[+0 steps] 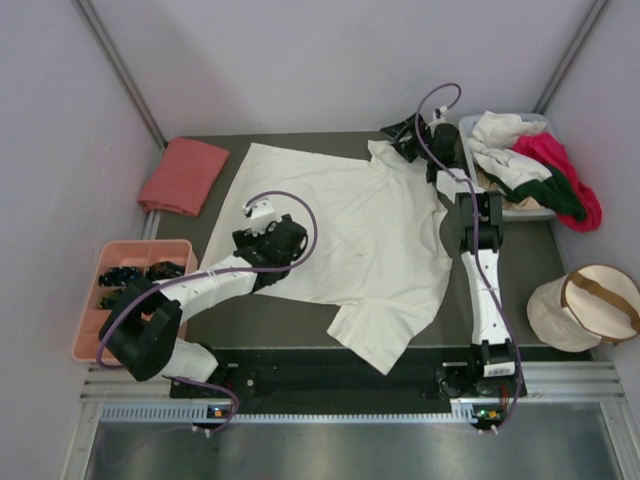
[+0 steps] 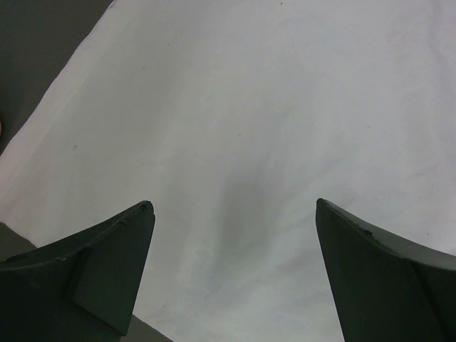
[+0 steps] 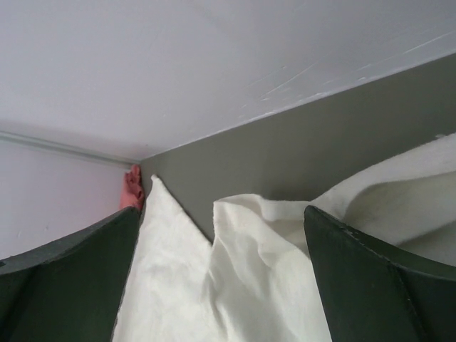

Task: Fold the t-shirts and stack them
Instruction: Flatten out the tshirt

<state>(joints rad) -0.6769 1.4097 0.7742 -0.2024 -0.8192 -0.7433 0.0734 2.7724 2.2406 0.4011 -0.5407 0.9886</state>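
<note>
Pink tray [image 1: 88,345]: just outside the worktop's [image 1: 265,315] left edge, toward the near corner, with dark small items in its compartments.
Salmon-pink t-shirt [image 1: 183,175]: lay folded at the far left corner, apart from the cream cloth.
Left gripper [image 2: 235,210]: hung over the left part of the cream-white t-shirt; jaws released, spread wide, nothing between them but the flat cloth below.
Cream-white t-shirt [image 1: 360,235]: lay spread open across the middle of the worktop, one corner hanging past the near edge, a sleeve reaching the far edge.
Right gripper [image 3: 222,209]: sat low at the far edge, by that far sleeve; jaws released and wide apart, with a raised fold of cream cloth between them, not pinched.
Bin [image 1: 530,212]: stood at the far right corner, heaped with a white t-shirt [image 1: 500,130], a dark green t-shirt [image 1: 562,197] and a magenta t-shirt [image 1: 560,160] spilling over its right rim.
Beige pouch [image 1: 585,305]: sat beyond the right edge, toward the near corner, with a tan strap across it.
</note>
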